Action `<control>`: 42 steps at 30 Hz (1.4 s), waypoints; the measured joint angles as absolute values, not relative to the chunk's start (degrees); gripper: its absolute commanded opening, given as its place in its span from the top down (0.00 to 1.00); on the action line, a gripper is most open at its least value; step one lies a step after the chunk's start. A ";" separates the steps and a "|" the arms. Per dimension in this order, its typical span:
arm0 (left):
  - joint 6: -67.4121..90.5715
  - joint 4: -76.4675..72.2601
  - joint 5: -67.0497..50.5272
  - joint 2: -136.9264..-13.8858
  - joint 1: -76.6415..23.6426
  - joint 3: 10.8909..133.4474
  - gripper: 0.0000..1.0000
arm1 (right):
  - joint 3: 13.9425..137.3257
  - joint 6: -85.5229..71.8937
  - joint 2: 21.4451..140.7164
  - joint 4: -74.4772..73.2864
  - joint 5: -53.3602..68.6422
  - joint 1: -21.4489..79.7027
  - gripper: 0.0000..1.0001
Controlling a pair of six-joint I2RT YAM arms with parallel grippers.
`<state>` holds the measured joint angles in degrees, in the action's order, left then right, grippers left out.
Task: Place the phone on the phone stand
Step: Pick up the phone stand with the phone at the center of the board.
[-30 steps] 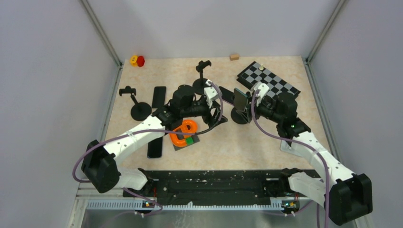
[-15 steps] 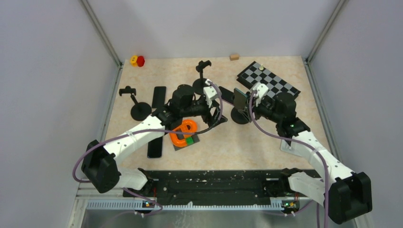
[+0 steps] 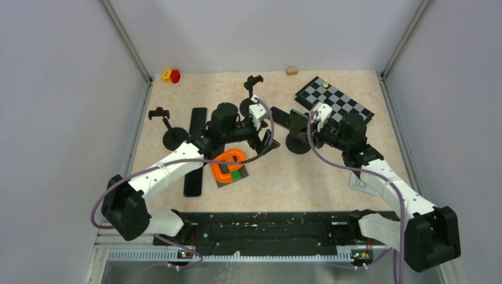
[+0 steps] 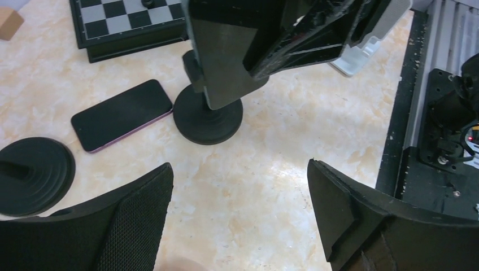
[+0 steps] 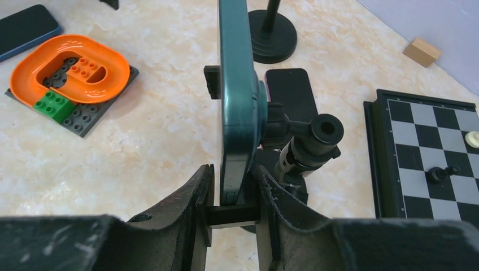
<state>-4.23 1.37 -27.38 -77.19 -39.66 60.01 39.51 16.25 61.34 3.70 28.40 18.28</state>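
**Late stage of seating.** The phone [image 5: 234, 101] is off the tabletop [image 4: 271, 186], raised on the phone stand [image 4: 208, 116] near the middle of the work area. Its back rests against the stand's head, and small black lips of the clamp show at its front face and near end. The right tool [image 5: 235, 169] is closed on the phone's near end, one finger on each broad face, with a clamp lip between them. The left tool [image 4: 240, 169] stands wide apart and empty, low over bare tabletop just beside the stand, touching neither stand nor phone.

**Judged progress.** The carrying and placing look done. What remains is for the right tool to let go and draw back, leaving the phone in the clamp unaided. Whether the clamp fully grips it cannot be told.

**Orientation.** The phone is on edge, not flat. The right wrist view meets it edge-on, its long axis running straight away from the tool. The top view reads it as standing steeply over the stand's base, though the exact lean cannot be told. One broad face turns toward the left tool, the other toward the chessboard [image 3: 334, 102]. A second phone [image 4: 121, 114] lies flat beside the base, untouched.
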 measured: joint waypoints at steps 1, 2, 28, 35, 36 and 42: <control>-4.47 1.37 -27.35 -77.17 -39.27 60.01 0.07 | 39.51 16.43 61.49 3.88 28.97 18.17 1.00; -4.80 1.37 -27.38 -77.17 -38.85 60.01 0.06 | 39.51 16.51 61.71 4.14 29.98 18.02 1.00; -23.11 20.23 -45.19 -92.07 -38.72 82.59 0.43 | 42.52 20.01 70.37 6.85 56.99 17.34 0.81; -22.26 20.43 -46.50 -92.86 -39.44 82.61 0.71 | 42.52 20.64 70.15 6.20 57.01 17.34 0.56; -22.04 20.12 -46.50 -92.86 -39.48 82.61 0.75 | 42.52 20.58 70.06 5.80 57.12 17.34 0.50; -20.99 18.79 -46.37 -92.86 -39.46 82.32 0.95 | 42.52 21.12 66.98 2.00 57.04 17.39 0.16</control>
<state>-20.99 18.79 -46.37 -92.86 -39.46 82.32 42.52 21.12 66.98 2.00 57.04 17.39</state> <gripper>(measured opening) 0.138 0.690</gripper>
